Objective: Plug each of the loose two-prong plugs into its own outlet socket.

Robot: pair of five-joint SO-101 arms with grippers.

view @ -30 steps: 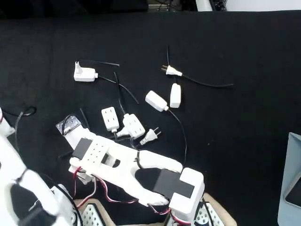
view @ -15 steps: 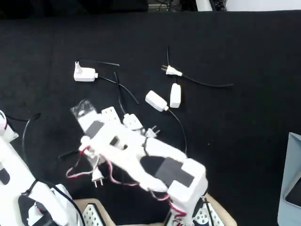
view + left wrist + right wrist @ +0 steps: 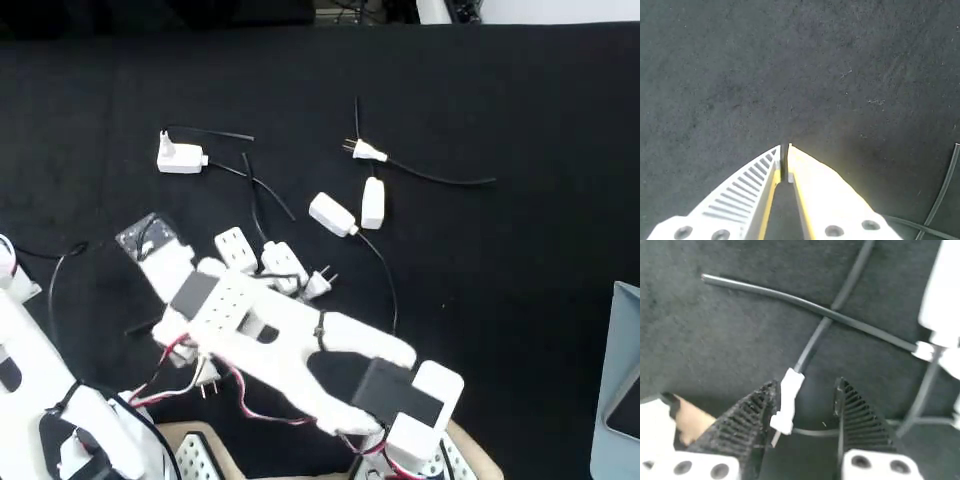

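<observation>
- High view: a long white arm (image 3: 290, 345) stretches low and slantwise over the black table (image 3: 520, 200). It is probably kept low so its tip can come level with things lying flat.
  - Two outlet blocks (image 3: 237, 250) sit just beside it, with a near plug (image 3: 318, 285) next to them.
  - A far plug (image 3: 368, 151) lies well apart, farther back.
  - How the jaws stand cannot be told from here, but this view does lay out which sockets are free.
- Left wrist view: the left gripper (image 3: 785, 150) hangs over bare cloth with its jaws pressed together and nothing between them. I take it to be parked out of the way. A thin cable (image 3: 945, 190) crosses one corner.
- Right wrist view: the right gripper (image 3: 805, 387) has its jaws spread around a small white plug (image 3: 786, 402).
  - The plug touches one finger and is clear of the other, so it looks lined up for a pinch.
  - I cannot match this plug to either one seen from above.
</observation>
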